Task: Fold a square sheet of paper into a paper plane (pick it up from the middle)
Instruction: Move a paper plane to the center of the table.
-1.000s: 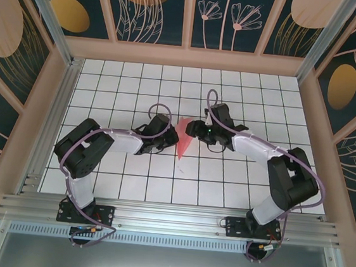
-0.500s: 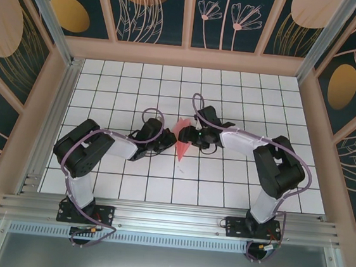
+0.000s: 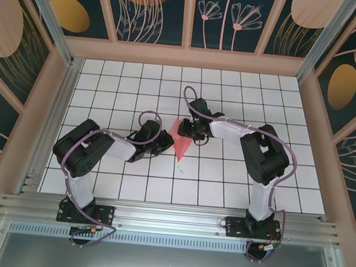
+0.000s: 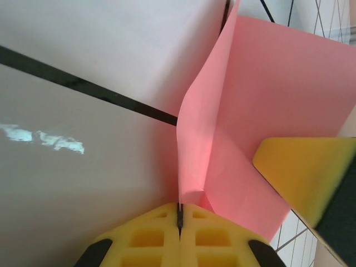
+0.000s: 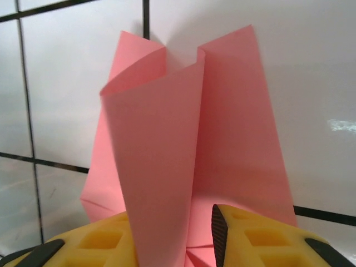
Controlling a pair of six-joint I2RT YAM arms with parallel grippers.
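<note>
The salmon-pink sheet of paper (image 3: 179,145), folded into the slim pointed shape of a paper plane, lies mid-table with a flap raised and its tip toward the near side. My left gripper (image 3: 165,142) is at its left side, its yellow fingers shut on the paper's lower crease (image 4: 192,192). My right gripper (image 3: 187,132) is against the paper's far end. In the right wrist view an upright flap of the paper (image 5: 161,167) stands between the right gripper's (image 5: 172,236) fingers, with a gap left at the ribbed right pad (image 5: 219,233). That gripper's yellow finger (image 4: 306,175) rests against the paper.
White tiled tabletop (image 3: 237,178) with black grid lines, walled by wooden rails and patterned panels. Both arms reach inward and meet near the middle. A metal rail (image 3: 169,222) runs along the near edge.
My right arm has swung left to the paper's far end and its jaws have narrowed around a flap. The left gripper has kept its hold and shifted slightly.
</note>
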